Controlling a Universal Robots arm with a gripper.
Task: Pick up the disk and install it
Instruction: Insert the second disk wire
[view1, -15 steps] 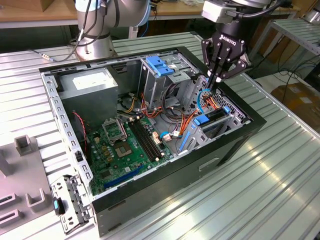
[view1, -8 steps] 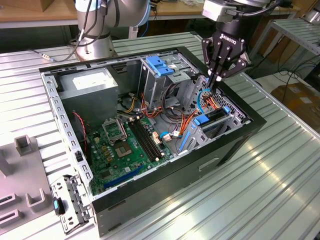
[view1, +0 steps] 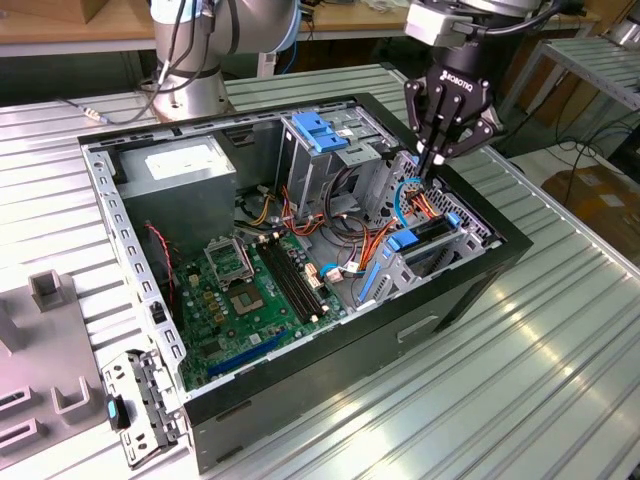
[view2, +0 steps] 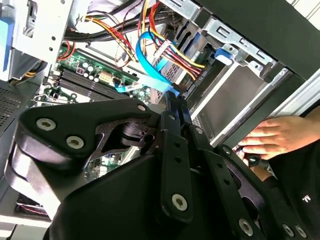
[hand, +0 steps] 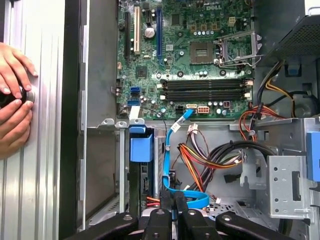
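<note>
The disk (view1: 432, 232) sits edge-up in the lower drive bay at the exterior view's right side of the open computer case (view1: 470, 285). Its blue side rails (view1: 400, 241) show at both ends. In the first wrist view a blue rail tab (hand: 141, 147) marks the same bay. My gripper (view1: 432, 163) hangs just above the bay with its fingers pressed together and a blue ribbon cable between them. In both wrist views the fingertips (hand: 173, 201) meet on the blue ribbon cable (view2: 150, 60) next to bundled wires.
A grey power-supply box (view1: 185, 170) fills the case's back corner, beside the green motherboard (view1: 240, 300). A light-blue bracket (view1: 318, 130) tops the metal drive cage. A person's hands (hand: 14, 100) rest on the table beside the case. Grey fixtures (view1: 50, 290) stand at the exterior view's left.
</note>
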